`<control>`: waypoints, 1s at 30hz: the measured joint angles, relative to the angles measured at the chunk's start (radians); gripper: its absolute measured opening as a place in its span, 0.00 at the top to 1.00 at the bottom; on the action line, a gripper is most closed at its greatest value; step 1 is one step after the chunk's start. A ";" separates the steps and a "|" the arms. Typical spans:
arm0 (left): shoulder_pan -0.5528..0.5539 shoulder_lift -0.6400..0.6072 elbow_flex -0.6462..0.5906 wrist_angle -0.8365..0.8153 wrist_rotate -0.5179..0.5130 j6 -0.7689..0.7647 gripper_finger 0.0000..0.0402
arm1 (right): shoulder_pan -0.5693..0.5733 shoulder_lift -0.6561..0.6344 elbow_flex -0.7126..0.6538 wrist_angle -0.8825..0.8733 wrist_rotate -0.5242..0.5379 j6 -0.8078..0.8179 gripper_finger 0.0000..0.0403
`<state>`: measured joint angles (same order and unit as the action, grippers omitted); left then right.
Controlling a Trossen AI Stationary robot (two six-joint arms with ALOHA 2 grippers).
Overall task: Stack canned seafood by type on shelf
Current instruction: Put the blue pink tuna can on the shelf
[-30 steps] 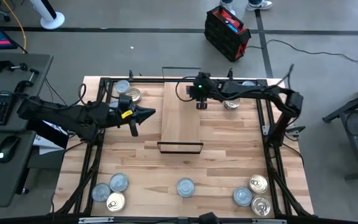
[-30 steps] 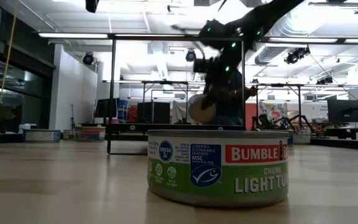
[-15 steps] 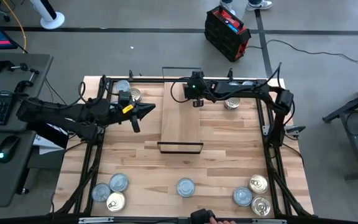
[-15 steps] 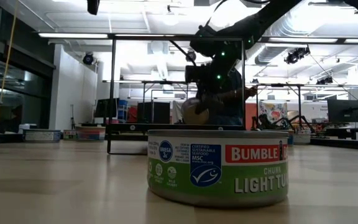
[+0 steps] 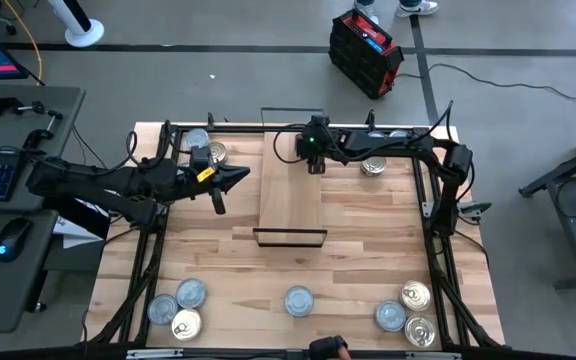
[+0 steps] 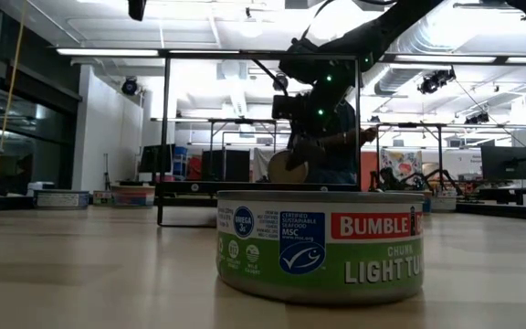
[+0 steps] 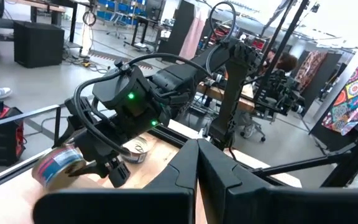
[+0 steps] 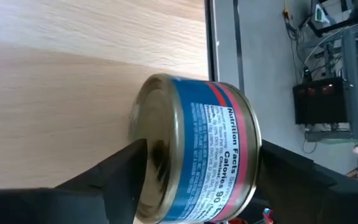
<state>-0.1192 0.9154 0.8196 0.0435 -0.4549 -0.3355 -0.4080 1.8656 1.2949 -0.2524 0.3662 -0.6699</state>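
Note:
The shelf (image 5: 290, 195) is a light-wood plank with black wire frames at its short ends, in the middle of the table. My right gripper (image 5: 313, 164) hangs over its far end, part open and opening around a blue-labelled can (image 8: 210, 149) with a red band. In the low view that can (image 6: 289, 166) is tilted, one round face showing, just above the plank. My left gripper (image 5: 240, 176) hovers shut left of the shelf, holding nothing. Several more cans lie on the table along the near edge (image 5: 299, 301) and at the far corners (image 5: 213, 153). My right gripper has the can between its two fingers, one finger (image 8: 126, 171) against the gold flat end (image 8: 157, 124) and the other at the opposite end. The fingers slant down from the table's right. The can sits tilted on its edge; whether its lower rim touches the plank I cannot tell.
Three cans (image 5: 373, 167) lie right of the shelf by my right arm. A green-labelled can (image 6: 320, 244) stands close to the low camera. Black frame rails run along the table's left and right sides. Bare wood lies between the shelf and the near row of cans.
My right gripper has sunk a little with the can and drifted slightly to the left over the shelf's far end. The can stays tilted between the fingers.

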 joint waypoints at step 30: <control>0.002 0.000 0.000 -0.100 0.000 -0.007 1.00 | 0.055 -0.063 0.002 -0.123 -0.110 -0.034 0.56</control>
<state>-0.1169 0.9150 0.8196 -0.0564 -0.4545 -0.3422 -0.3532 1.8023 1.2968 -0.3750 0.2562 -0.7037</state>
